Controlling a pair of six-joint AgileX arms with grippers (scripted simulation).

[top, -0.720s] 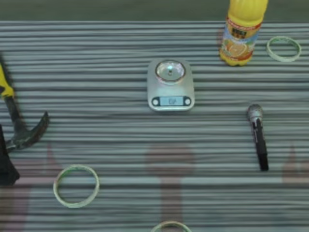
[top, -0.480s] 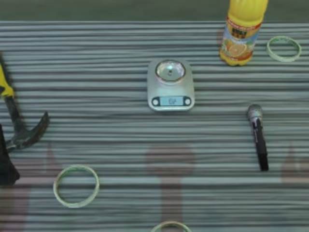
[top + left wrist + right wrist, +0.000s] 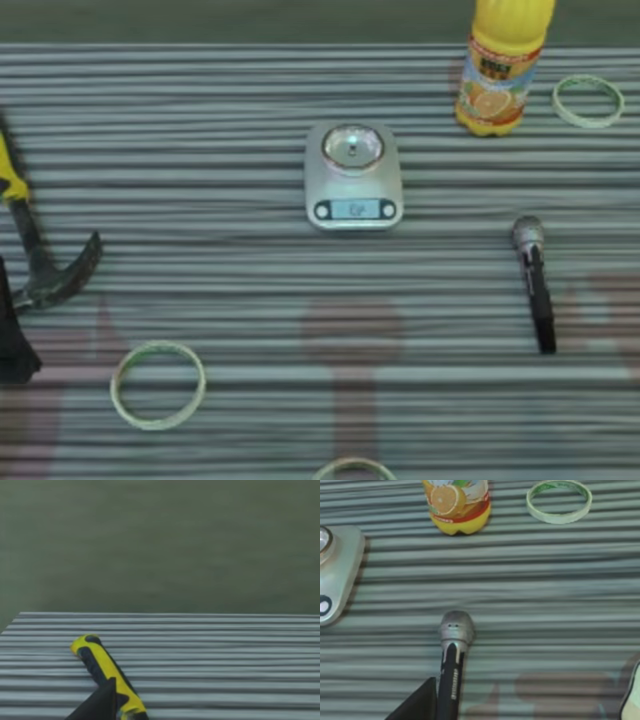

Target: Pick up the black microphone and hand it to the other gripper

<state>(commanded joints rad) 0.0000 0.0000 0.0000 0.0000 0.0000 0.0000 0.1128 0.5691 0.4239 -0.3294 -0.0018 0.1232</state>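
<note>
Grey striped table (image 3: 200,150), dull green backdrop behind. Black microphone (image 3: 535,283) lies flat on the right side, mesh head toward the far edge, right of the silver scale (image 3: 353,176) and nearer than the orange juice bottle (image 3: 500,65). Right gripper itself is outside the top view; its wrist view looks down on the mic, one dark fingertip (image 3: 417,702) beside the handle, grip state cannot tell. Left arm (image 3: 12,340) parked at the left edge by the hammer (image 3: 35,250), fingers' state cannot tell. Tape rings (image 3: 157,384) scattered around.

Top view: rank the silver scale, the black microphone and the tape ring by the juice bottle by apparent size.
1. Silver scale, largest footprint.
2. Black microphone, about as long as the scale but far slimmer.
3. Tape ring beside the juice bottle, smallest.
</note>
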